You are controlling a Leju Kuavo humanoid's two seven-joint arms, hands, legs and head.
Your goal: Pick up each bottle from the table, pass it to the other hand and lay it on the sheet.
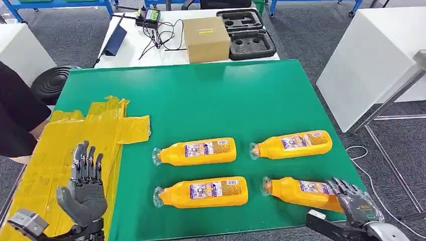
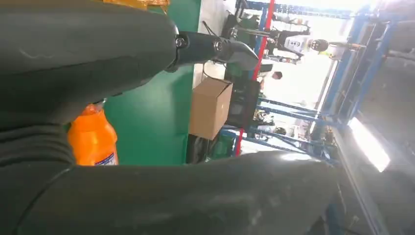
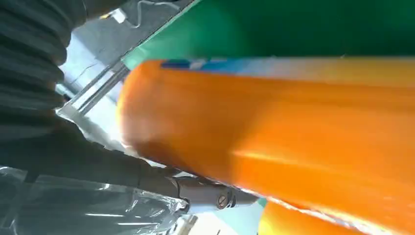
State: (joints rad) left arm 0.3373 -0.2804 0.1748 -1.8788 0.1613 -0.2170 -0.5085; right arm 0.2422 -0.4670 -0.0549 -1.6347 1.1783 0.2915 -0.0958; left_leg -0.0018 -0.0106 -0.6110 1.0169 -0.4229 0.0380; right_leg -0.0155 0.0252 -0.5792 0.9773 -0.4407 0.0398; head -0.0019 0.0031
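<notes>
Four orange bottles lie on their sides on the green tabletop (image 1: 211, 95). The right robot hand (image 1: 357, 203), at five o'clock, holds its open fingers over the base of the near-right bottle (image 1: 296, 191), which still lies on the tabletop. The left robot hand (image 1: 85, 188) hovers spread, holding nothing, over the yellow sheet (image 1: 60, 150) at eight o'clock.

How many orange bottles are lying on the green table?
4, in two rows: far left, far right, near left, and near right, which the right hand reaches over.
</notes>
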